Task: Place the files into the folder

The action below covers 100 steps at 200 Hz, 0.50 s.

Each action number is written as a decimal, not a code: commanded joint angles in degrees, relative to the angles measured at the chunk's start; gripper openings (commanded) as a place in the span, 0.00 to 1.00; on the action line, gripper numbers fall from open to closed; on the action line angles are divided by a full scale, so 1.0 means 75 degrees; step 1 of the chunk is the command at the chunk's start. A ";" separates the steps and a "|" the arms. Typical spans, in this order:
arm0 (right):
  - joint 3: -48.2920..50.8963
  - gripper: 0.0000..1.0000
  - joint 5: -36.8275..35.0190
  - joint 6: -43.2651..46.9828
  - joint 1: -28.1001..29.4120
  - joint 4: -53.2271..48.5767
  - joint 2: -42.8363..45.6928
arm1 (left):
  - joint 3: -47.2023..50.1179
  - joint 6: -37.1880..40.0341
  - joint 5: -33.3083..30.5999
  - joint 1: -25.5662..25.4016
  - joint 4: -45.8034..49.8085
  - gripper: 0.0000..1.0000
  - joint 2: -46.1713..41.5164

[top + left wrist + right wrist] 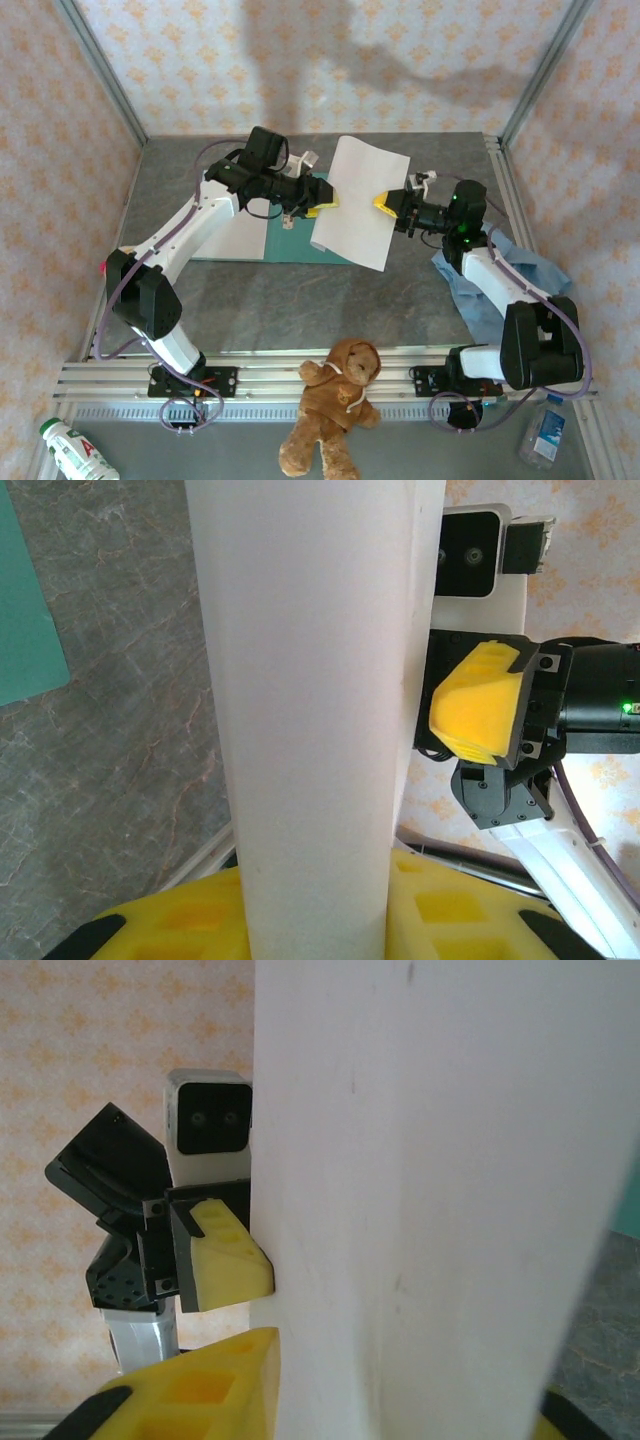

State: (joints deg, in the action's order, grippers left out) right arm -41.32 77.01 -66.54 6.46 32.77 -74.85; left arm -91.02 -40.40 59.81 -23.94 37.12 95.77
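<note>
One file already lay on the folder's left part; another [357, 195] hung mid-frame, pinched by the left gripper [324, 206], with the right gripper [385, 204] straddling its other edge, grip unclear.

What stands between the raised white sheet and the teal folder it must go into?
Nothing visible does. The white sheet, pinched by the left claw and right claw, hangs over the folder, whose right part looks bare.
</note>
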 commanded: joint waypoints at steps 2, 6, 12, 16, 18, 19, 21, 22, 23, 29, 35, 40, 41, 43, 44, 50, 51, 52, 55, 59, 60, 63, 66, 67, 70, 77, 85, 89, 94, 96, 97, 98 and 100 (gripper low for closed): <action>-0.0319 0.19 0.0162 0.0326 0.0041 -0.0169 0.0191 | 0.0034 0.0108 0.0240 0.0046 -0.0026 0.31 -0.0078; -0.0346 0.16 0.0163 0.0356 0.0040 -0.0200 0.0186 | 0.0027 0.0115 0.0243 0.0041 -0.0007 0.31 -0.0066; -0.0370 0.14 0.0169 0.0402 0.0041 -0.0281 0.0184 | 0.0019 0.0125 0.0240 0.0052 0.0004 0.31 -0.0061; -0.0393 0.12 0.0168 0.0439 0.0047 -0.0334 0.0193 | 0.0019 0.0136 0.0233 0.0043 0.0003 0.31 -0.0044; -0.0402 0.11 0.0163 0.0453 0.0046 -0.0370 0.0194 | 0.0013 0.0149 0.0232 0.0047 0.0006 0.31 -0.0043; -0.0405 0.10 0.0162 0.0468 0.0043 -0.0389 0.0194 | 0.0016 0.0149 0.0230 0.0044 0.0007 0.31 -0.0048; -0.0416 0.08 0.0156 0.0493 0.0045 -0.0428 0.0192 | 0.0019 0.0149 0.0223 0.0047 0.0013 0.32 -0.0044; -0.0424 0.07 0.0153 0.0505 0.0049 -0.0465 0.0193 | 0.0013 0.0155 0.0220 0.0049 0.0016 0.32 -0.0037; -0.0434 0.06 0.0151 0.0529 0.0045 -0.0490 0.0188 | 0.0010 0.0158 0.0218 0.0051 0.0017 0.32 -0.0034; -0.0482 0.01 0.0127 0.0640 0.0043 -0.0688 0.0201 | 0.0017 0.0160 0.0200 0.0047 0.0030 0.35 -0.0029; -0.0555 0.00 0.0086 0.0809 0.0041 -0.0986 0.0224 | 0.0021 0.0170 0.0184 0.0043 0.0028 0.38 -0.0017; -0.0620 0.00 0.0065 0.0975 0.0047 -0.1253 0.0238 | 0.0019 0.0172 0.0170 0.0040 0.0029 0.40 -0.0011; -0.0631 0.00 0.0060 0.1004 0.0044 -0.1306 0.0240 | 0.0019 0.0172 0.0164 0.0046 0.0030 0.40 -0.0003; -0.0661 0.00 0.0057 0.1072 0.0042 -0.1404 0.0241 | 0.0031 0.0181 0.0157 0.0053 0.0022 0.41 0.0000; -0.0675 0.00 0.0051 0.1111 0.0042 -0.1475 0.0241 | 0.0031 0.0182 0.0146 0.0053 0.0020 0.42 -0.0004; -0.0770 0.00 0.0013 0.1340 0.0052 -0.1832 0.0273 | 0.0042 0.0210 0.0099 0.0060 0.0037 0.45 -0.0007; -0.0783 0.00 0.0011 0.1391 0.0052 -0.1923 0.0269 | 0.0043 0.0214 0.0088 0.0062 0.0045 0.46 -0.0007; -0.0801 0.00 0.0010 0.1435 0.0053 -0.1992 0.0279 | 0.0043 0.0223 0.0070 0.0057 0.0044 0.46 -0.0007; -0.0857 0.00 -0.0013 0.1581 0.0053 -0.2198 0.0287 | 0.0046 0.0244 0.0027 0.0063 0.0075 0.48 -0.0007; -0.0943 0.00 -0.0044 0.1798 0.0051 -0.2494 0.0319 | 0.0049 0.0289 -0.0028 0.0055 0.0108 0.51 -0.0014; -0.0974 0.00 -0.0059 0.1849 0.0052 -0.2576 0.0327 | 0.0040 0.0301 -0.0046 0.0053 0.0122 0.51 -0.0016; -0.1043 0.00 -0.0087 0.2041 0.0048 -0.2895 0.0340 | 0.0034 0.0342 -0.0112 0.0064 0.0167 0.54 -0.0019; -0.1132 0.00 -0.0131 0.2221 0.0052 -0.3210 0.0349 | 0.0031 0.0378 -0.0169 0.0065 0.0207 0.56 -0.0026; -0.1163 0.00 -0.0143 0.2300 0.0053 -0.3315 0.0354 | 0.0031 0.0392 -0.0193 0.0064 0.0219 0.56 -0.0034; -0.1266 0.00 -0.0178 0.2501 0.0053 -0.3662 0.0358 | 0.0032 0.0424 -0.0254 0.0081 0.0258 0.59 -0.0043; -0.1494 0.00 -0.0247 0.2973 0.0050 -0.4320 0.0359 | 0.0059 0.0491 -0.0394 0.0098 0.0297 0.63 -0.0058; -0.1738 0.00 -0.0346 0.3388 0.0052 -0.4968 0.0320 | 0.0127 0.0532 -0.0618 0.0135 0.0329 0.68 -0.0120; -0.1864 0.00 -0.0415 0.3564 0.0049 -0.5269 0.0307 | 0.0166 0.0562 -0.0765 0.0163 0.0344 0.70 -0.0156; -0.2032 0.00 -0.0497 0.3784 0.0046 -0.5678 0.0254 | 0.0202 0.0618 -0.1010 0.0209 0.0425 0.71 -0.0206; -0.2109 0.00 -0.0531 0.3874 0.0051 -0.5842 0.0227 | 0.0229 0.0644 -0.1121 0.0223 0.0475 0.72 -0.0230; -0.2144 0.00 -0.0548 0.3912 0.0052 -0.5921 0.0205 | 0.0241 0.0654 -0.1173 0.0231 0.0493 0.72 -0.0236; -0.2178 0.00 -0.0557 0.3943 0.0052 -0.5989 0.0194 | 0.0247 0.0665 -0.1199 0.0247 0.0514 0.72 -0.0244; -0.2246 0.00 -0.0587 0.4034 0.0047 -0.6152 0.0165 | 0.0270 0.0679 -0.1318 0.0274 0.0550 0.73 -0.0266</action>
State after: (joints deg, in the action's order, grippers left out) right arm -52.45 75.40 -48.80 6.46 4.97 -74.06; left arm -90.78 -38.09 57.08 -23.59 37.78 95.74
